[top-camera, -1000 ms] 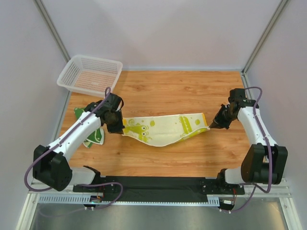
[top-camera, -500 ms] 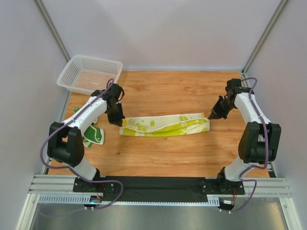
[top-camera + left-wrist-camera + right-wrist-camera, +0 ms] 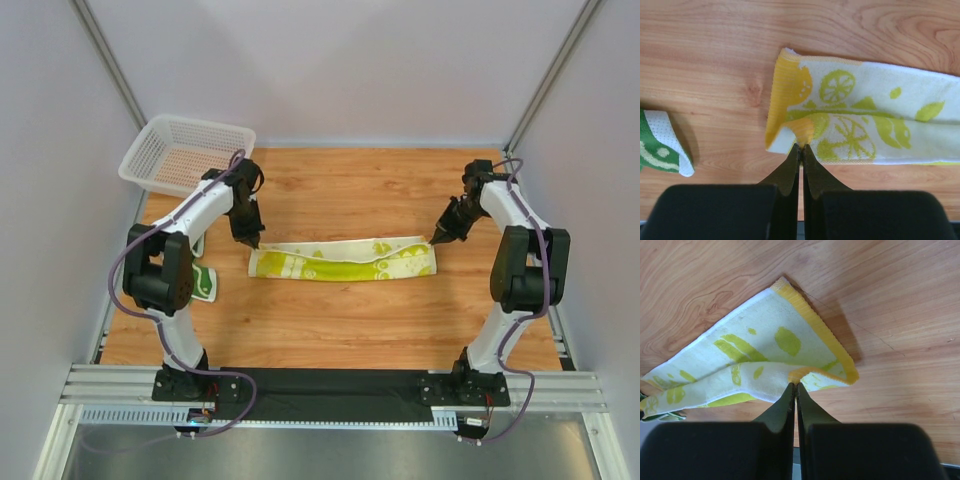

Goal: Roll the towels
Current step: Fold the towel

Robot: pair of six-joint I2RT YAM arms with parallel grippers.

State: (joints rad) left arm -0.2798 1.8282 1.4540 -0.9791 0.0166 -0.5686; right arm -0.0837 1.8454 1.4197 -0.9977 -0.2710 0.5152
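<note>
Cream lemon-print towel (image 3: 340,262) stretched between the jaws. Left gripper (image 3: 800,146) clamped on one folded corner, right gripper (image 3: 795,385) on the other.

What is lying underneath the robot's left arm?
A green-and-white towel on the wooden table. The arm covers part of it, so its full shape is hidden.

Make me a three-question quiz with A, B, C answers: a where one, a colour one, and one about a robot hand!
1. Where is the white basket? A. table's far-left corner B. near-right corner C. on the towel
2. The lemon towel's end bands are: A. red B. yellow C. blue
3. The left gripper's jaws are: A. wide open B. holding the basket C. pinching the towel's corner
Answers: 1A, seen from above; 2B, both wrist views show yellow; 3C, they meet on a cloth fold.
</note>
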